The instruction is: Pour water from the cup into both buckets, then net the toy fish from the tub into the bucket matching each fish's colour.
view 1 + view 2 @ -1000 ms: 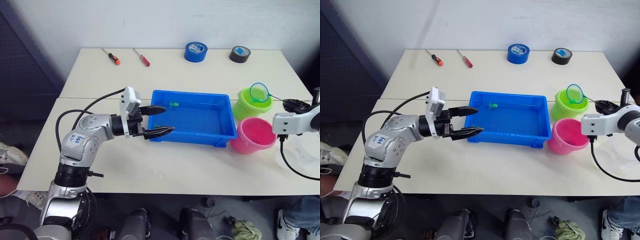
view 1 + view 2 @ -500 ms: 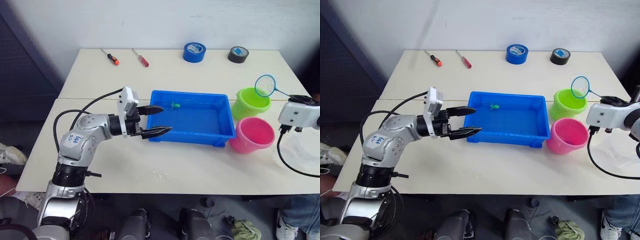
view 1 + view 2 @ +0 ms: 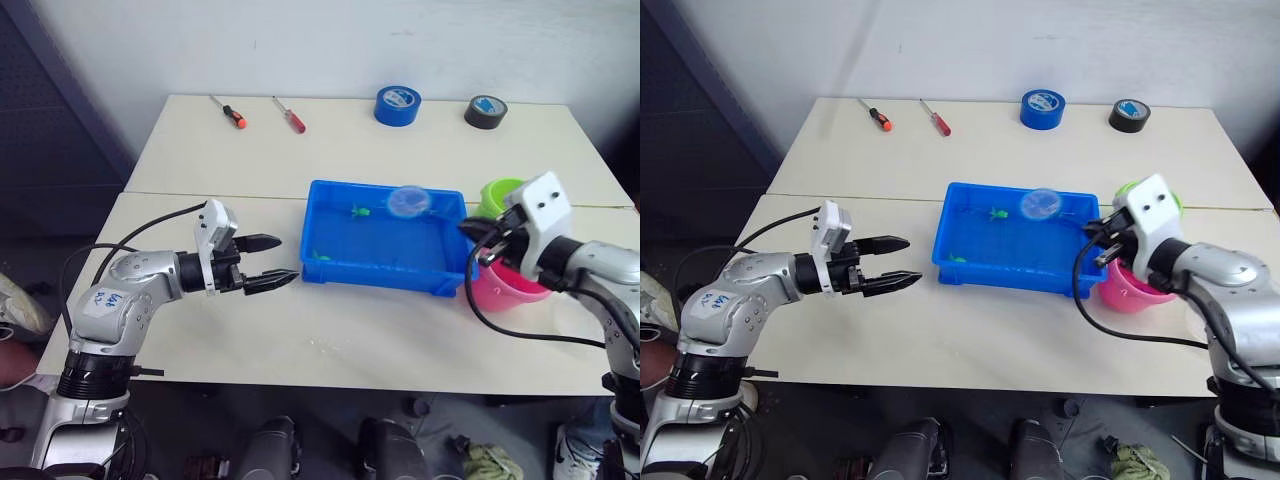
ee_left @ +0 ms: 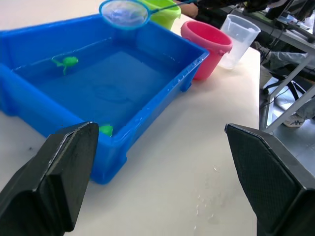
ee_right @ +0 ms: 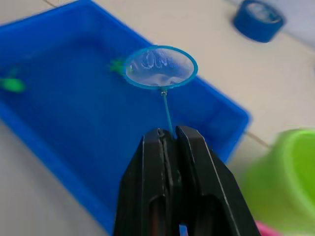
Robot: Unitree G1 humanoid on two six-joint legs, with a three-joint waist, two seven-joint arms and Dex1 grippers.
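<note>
Your left gripper point(image 3: 272, 260) hangs over the table short of the tub point(image 3: 330, 262), fingers spread apart. Your right gripper point(image 5: 169, 135) is clamped on the net point(image 5: 160, 67), its blue-rimmed hoop of pale mesh poised above the tub's far side, near a green fish point(image 3: 355, 211).

The left arm reaches forward, bent at the elbow, its two-fingered black tool point(image 3: 268, 262) held level with the fingers spread wide apart and nothing between them. The right arm bends in from the right side, its black tool point(image 5: 170, 133) pinched tight on a thin stick handle point(image 5: 167, 110).
</note>
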